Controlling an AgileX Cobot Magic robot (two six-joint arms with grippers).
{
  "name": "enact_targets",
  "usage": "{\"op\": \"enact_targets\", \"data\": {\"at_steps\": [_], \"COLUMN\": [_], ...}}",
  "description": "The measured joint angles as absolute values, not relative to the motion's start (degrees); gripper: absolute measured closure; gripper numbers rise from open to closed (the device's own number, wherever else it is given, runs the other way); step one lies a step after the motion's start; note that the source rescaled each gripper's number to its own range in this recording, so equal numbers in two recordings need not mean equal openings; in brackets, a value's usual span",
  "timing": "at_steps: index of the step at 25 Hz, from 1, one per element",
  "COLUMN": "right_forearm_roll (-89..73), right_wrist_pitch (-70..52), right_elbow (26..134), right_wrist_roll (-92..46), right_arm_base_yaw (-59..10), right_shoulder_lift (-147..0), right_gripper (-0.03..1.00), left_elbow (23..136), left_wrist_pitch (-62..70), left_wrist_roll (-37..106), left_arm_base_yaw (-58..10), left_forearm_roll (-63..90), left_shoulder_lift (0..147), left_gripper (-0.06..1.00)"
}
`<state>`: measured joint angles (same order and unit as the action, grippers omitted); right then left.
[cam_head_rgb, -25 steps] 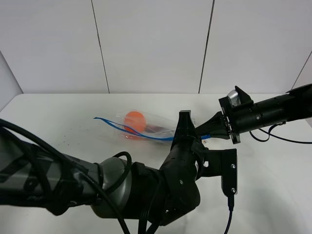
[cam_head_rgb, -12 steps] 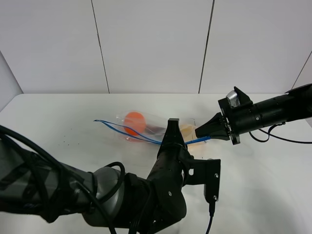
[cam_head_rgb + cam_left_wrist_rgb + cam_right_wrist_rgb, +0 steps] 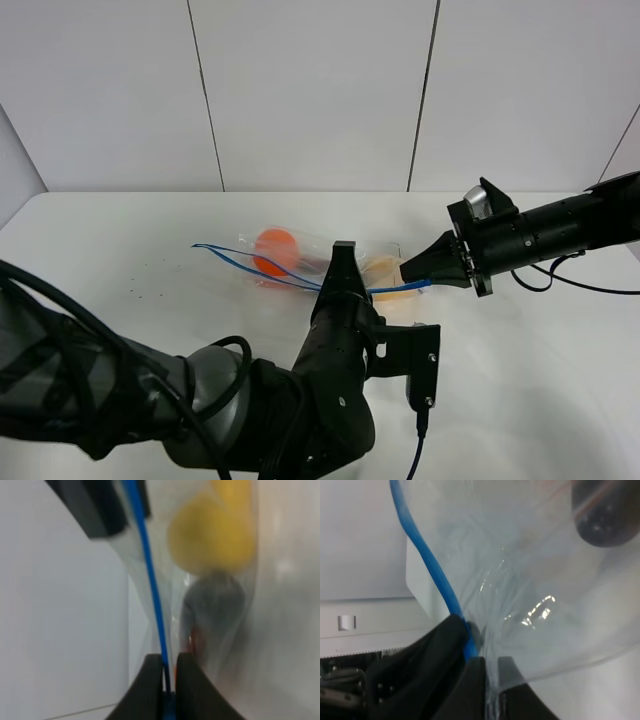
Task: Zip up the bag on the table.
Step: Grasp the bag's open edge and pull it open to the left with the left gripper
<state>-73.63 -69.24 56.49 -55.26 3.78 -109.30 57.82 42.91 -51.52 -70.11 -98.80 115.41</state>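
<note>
Pinching one bag: two end effectors.

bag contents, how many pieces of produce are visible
3: orange at the open end, eggplant in the middle, pear nearest the right arm; the left arm may hide more.

Glossy clear plastic bag on a seemingly matt table.
</note>
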Motion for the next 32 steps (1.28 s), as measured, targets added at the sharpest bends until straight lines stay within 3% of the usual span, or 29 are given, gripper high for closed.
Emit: {"op": "enact_targets", "data": {"at_steps": [32], "right_forearm_roll": [-73.48], "right_wrist_pitch": [-69.40], "right_elbow": [56.49], "right_wrist_roll": [-55.26], "right_arm_base_yaw": [3.78], "right_shoulder_lift": [-109.30], "right_gripper": [0.97], "left_elbow": [48.86], "left_wrist_pitch": [43.54], "left_wrist_roll": [-52.17], "left_arm_base_yaw": [-60.38], "left_forearm_roll": [-98.82], "left_shoulder_lift": [108.62], "left_gripper": [0.94]}}
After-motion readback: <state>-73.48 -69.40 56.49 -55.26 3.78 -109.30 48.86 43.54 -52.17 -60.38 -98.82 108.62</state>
